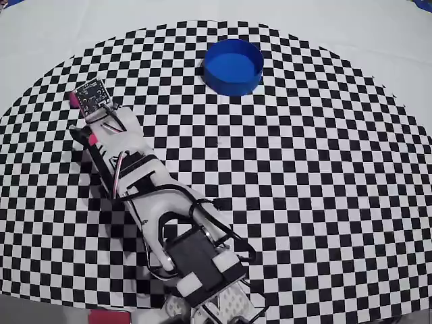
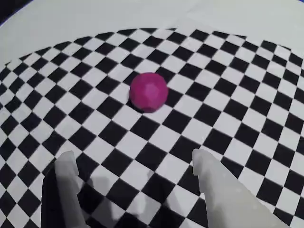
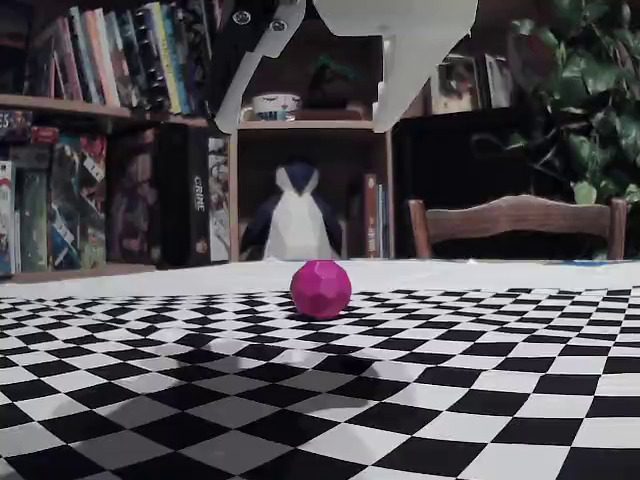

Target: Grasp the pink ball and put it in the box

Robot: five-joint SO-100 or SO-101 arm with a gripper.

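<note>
Small magenta-pink faceted ball (image 2: 148, 91): roughly round w/ flat facets catching light, matte surface. Sits on the black-and-white checkered cloth (image 2: 228, 95), resting free, nothing touching it. In wrist view it's near centre, slightly up and left, w/ a dark shadow at its lower left. In fixed view the ball (image 3: 321, 289) sits low on the cloth near its far edge, approx mid-frame. In overhead view it's partly visible, peeking out left of the gripper's circuit board.

Round shallow bright blue container (image 1: 233, 66): low upright wall, open top, upright, inside looks empty. Stands on the cloth near its top edge in overhead view, right of centre. Ball and container well apart.
</note>
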